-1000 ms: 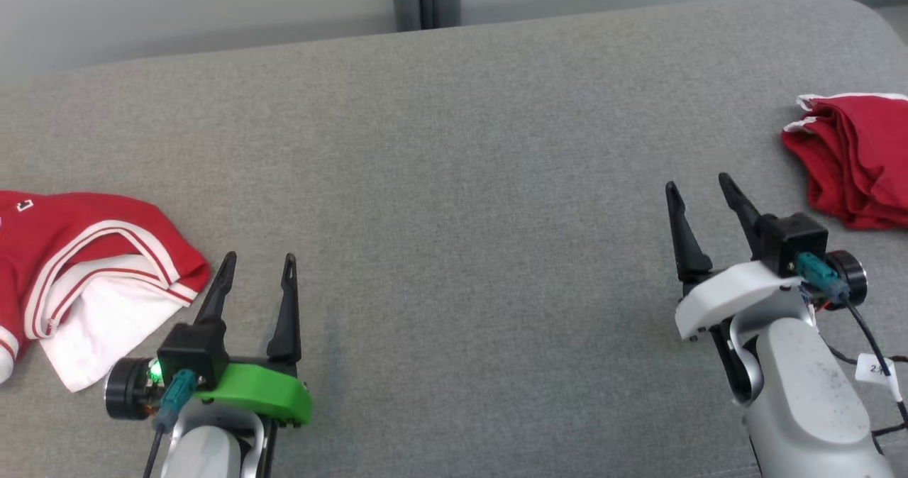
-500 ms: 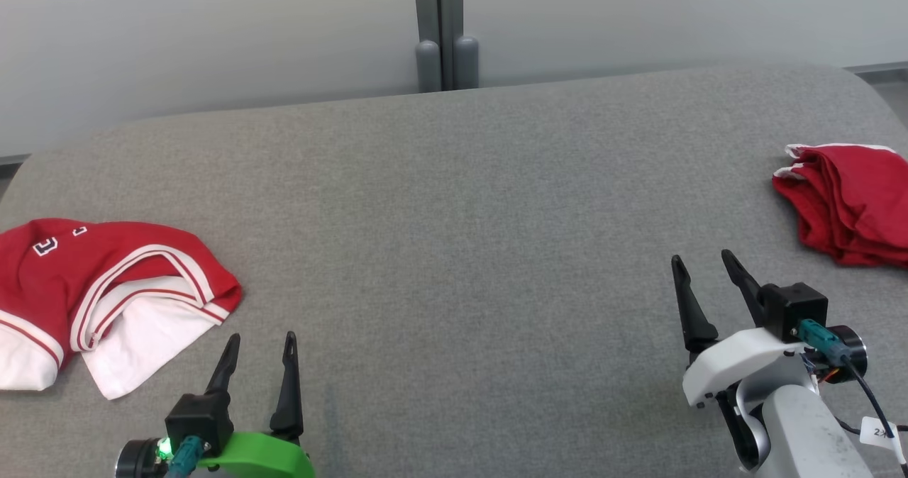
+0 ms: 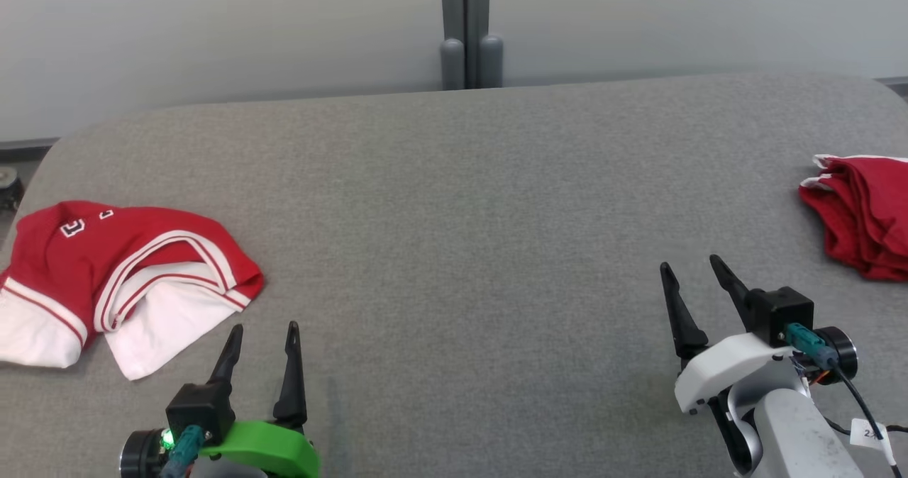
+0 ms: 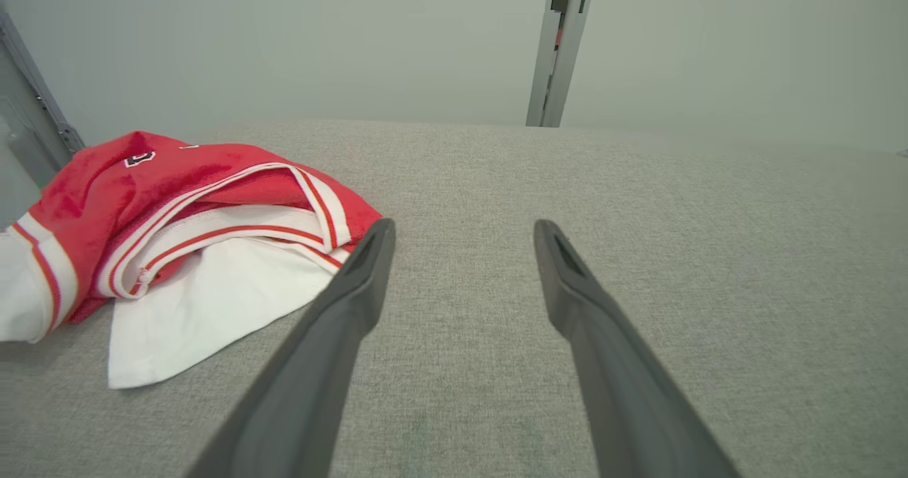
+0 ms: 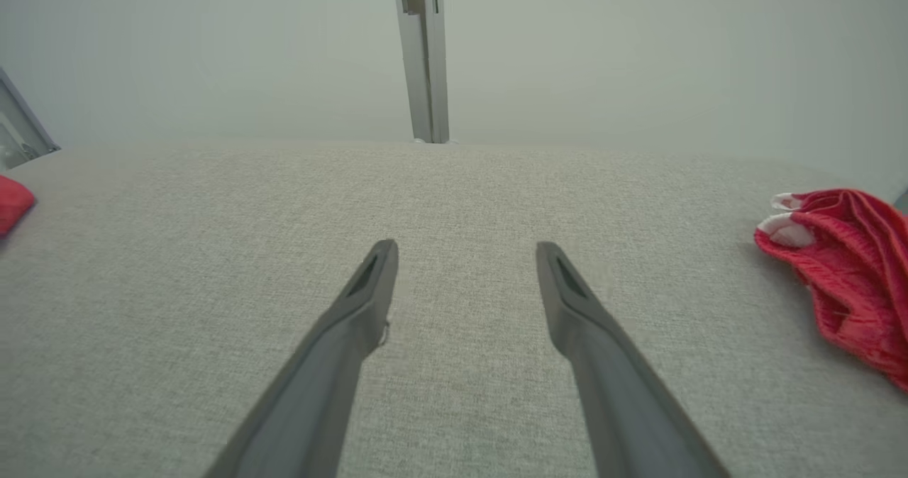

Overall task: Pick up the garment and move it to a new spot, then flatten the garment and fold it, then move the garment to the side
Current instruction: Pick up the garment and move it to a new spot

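Note:
A crumpled red and white garment [image 3: 120,279] with striped trim lies at the left of the grey cushioned surface [image 3: 461,237]; the left wrist view has it [image 4: 177,237] just left of my left finger. My left gripper [image 3: 264,330] stands open a little to the right of and below the garment, apart from it, nothing between its fingers. A folded red garment [image 3: 862,215] rests at the right edge, seen too in the right wrist view [image 5: 844,272]. My right gripper [image 3: 689,266] is open and empty, left of and below that folded pile.
A grey post [image 3: 468,31] stands behind the surface against a pale wall. The surface's rounded far edge runs across the top. A small wheel [image 3: 7,180] shows on the floor at far left. Cables and a white tag [image 3: 869,435] hang from my right wrist.
The head camera has tilted up and turned, so the whole scene slid down and then right. Both grippers stay open; the garments lie as before.

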